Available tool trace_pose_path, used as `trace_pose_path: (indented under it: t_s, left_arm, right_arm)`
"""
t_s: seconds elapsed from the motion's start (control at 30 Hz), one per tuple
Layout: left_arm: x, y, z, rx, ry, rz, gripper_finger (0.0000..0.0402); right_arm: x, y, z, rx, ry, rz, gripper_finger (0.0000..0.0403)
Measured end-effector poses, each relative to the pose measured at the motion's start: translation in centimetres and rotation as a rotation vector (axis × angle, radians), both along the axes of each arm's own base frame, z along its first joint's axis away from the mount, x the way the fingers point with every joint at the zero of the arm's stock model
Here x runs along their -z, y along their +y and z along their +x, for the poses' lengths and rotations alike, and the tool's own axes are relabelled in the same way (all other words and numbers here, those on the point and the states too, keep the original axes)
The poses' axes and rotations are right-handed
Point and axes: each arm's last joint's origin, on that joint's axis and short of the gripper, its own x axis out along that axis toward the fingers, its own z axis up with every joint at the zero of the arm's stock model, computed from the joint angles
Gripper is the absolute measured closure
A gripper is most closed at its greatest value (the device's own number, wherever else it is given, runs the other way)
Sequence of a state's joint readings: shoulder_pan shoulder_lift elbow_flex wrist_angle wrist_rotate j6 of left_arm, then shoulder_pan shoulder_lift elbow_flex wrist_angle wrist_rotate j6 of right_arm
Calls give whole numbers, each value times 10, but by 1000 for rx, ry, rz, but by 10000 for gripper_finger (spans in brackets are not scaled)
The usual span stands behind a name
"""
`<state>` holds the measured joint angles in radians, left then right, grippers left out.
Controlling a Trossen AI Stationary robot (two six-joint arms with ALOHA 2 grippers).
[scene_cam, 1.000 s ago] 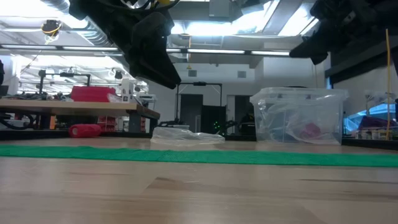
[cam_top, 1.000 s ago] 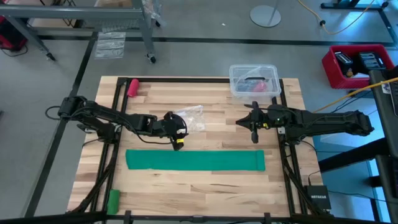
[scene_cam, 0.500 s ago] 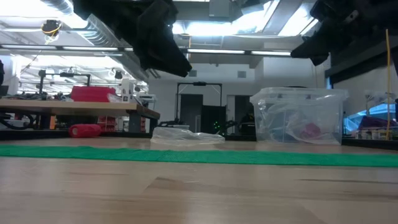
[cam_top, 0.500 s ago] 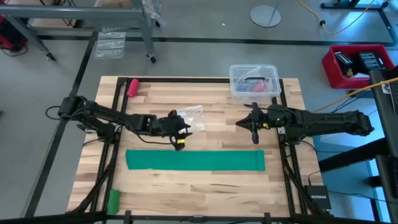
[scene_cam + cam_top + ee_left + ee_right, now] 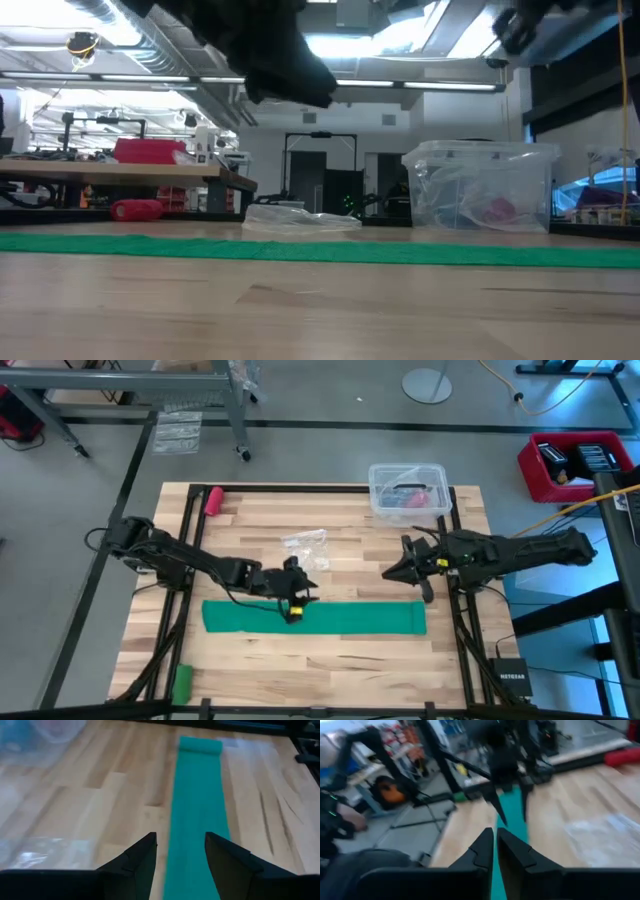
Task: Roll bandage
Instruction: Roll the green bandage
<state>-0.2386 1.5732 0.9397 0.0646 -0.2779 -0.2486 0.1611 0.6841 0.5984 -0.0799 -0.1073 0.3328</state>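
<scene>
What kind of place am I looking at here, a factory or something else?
Most likely a robotics lab or workshop, not a factory. A wooden table sits inside a metal frame on a bare concrete floor, workbenches cluttered with equipment stand behind it, and exposed ducts and strip lights run overhead.

On my bench (image 5: pixel 330 660), pale wooden planks, a clear plastic container (image 5: pixel 408 491) sits at the far edge toward my right, with something pink-red inside. A pink-red roll (image 5: pixel 213 499) lies near the far left corner. A crumpled clear plastic bag (image 5: pixel 305 546) rests around the middle. A small bright-green roll (image 5: pixel 182 682) lies at the near left corner. Off the bench, a red bin (image 5: pixel 575 463) stands on the grey floor to my right, and a small black box (image 5: pixel 511 678) lies beside the near right corner.
</scene>
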Motion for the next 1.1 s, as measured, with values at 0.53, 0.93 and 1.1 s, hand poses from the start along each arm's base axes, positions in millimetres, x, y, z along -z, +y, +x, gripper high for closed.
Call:
trace_pose_path:
  t_s: [0.53,0.93,1.1]
  left_arm:
    - [79,-13,76,90,216,-7,243]
    - [90,-19,52,104,489,50,243]
    - [77,-27,43,105,491,67,243]
  right_arm:
    - [2,35,-8,178,65,-196,375]
    - [20,45,14,187,166,-227,375]
    - [18,47,15,187,204,-189,375]
